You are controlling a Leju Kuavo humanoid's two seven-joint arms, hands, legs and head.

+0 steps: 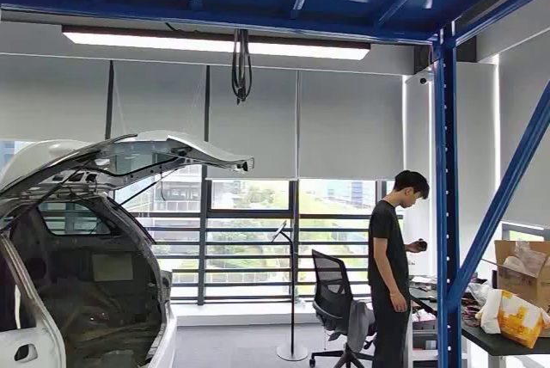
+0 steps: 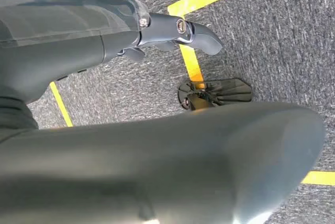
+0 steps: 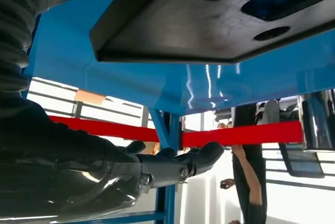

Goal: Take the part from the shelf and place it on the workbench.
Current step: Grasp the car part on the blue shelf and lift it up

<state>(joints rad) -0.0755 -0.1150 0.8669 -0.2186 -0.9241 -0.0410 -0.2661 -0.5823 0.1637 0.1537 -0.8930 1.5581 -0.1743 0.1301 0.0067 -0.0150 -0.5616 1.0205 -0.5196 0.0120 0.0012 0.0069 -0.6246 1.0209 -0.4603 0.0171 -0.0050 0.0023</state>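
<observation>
A flat black part [image 3: 205, 20] with cut-outs lies against the blue shelf [image 3: 118, 77] in the right wrist view. My right hand [image 3: 174, 164] is stretched out beside the part, fingers straight, with a clear gap between them and the part; it holds nothing. My left hand [image 2: 174, 30] hangs at my side above grey carpet with yellow floor lines [image 2: 191, 62], fingers loosely extended and holding nothing. In the head view the shelf's blue upright [image 1: 448, 213] stands at the right, and a dark workbench [image 1: 512, 346] sits behind it.
A person [image 1: 391, 273] in black stands by the workbench next to an office chair [image 1: 334, 303]. Cardboard boxes [image 1: 524, 269] and a yellow-white bag [image 1: 512, 316] lie on the bench. A white car with its hatch raised [image 1: 77, 256] takes up the left. A red beam [image 3: 241, 134] crosses the shelf.
</observation>
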